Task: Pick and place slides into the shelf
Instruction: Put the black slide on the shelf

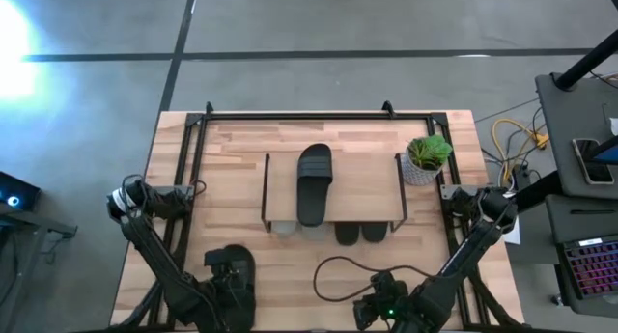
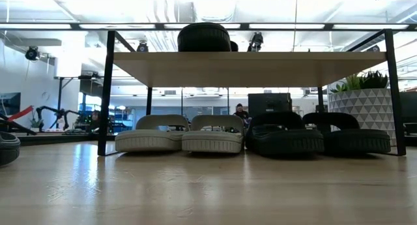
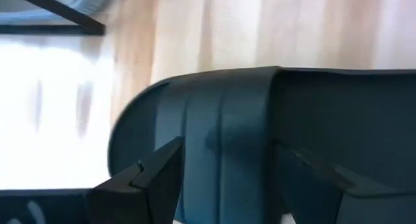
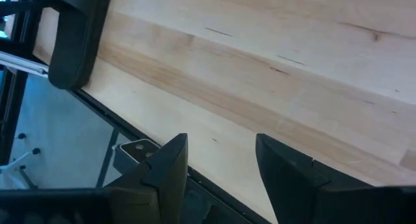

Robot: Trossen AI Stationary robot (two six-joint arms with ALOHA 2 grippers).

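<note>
The left tool [image 1: 229, 272] hangs low at the near edge of the surface [image 1: 241, 145], fingers [image 3: 156, 178] released on both sides of a black slide [image 3: 260, 133] just below it. The right tool [image 4: 218, 165], also released, holds nothing. Far ahead, the shelf [image 1: 372, 183] carries one black slide [image 1: 314, 183]; under it a grey pair [image 2: 179, 134] and a black pair [image 2: 319, 134]. The shelf top hides them mostly from above

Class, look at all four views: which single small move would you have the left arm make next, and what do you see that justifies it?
Probably close the left gripper on the black slide at the table's near left. Its fingers stand open on either side of that slide, which lies outside the shelf. One black slide sits on the shelf top, four more below. The right gripper is open over bare table.
</note>
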